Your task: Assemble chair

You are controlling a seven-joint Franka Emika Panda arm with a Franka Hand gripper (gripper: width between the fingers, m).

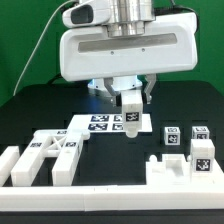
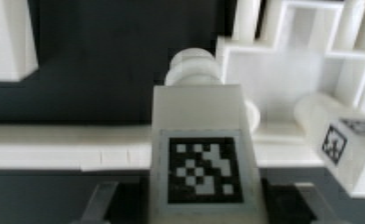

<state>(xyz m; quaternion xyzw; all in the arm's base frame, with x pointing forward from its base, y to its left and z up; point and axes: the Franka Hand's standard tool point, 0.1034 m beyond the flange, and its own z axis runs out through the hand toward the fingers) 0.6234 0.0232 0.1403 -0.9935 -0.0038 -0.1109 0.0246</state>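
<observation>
- One white tagged block point(image 1: 131, 120) of the chair sat pinched between the fingers of the gripper point(image 1: 131, 106), near the desk's point(image 1: 30, 110) middle, by the marker board point(image 1: 98, 123).
- Two groups of chair pieces lay near the desk's front edge: a left group point(image 1: 45, 158) and a right group point(image 1: 185, 155), as the exterior view shows them.
- Tags showed black-and-white square patterns only, with no legible writing.

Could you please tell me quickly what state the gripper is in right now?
Gripper: closed, holding a tagged white chair leg.
</observation>
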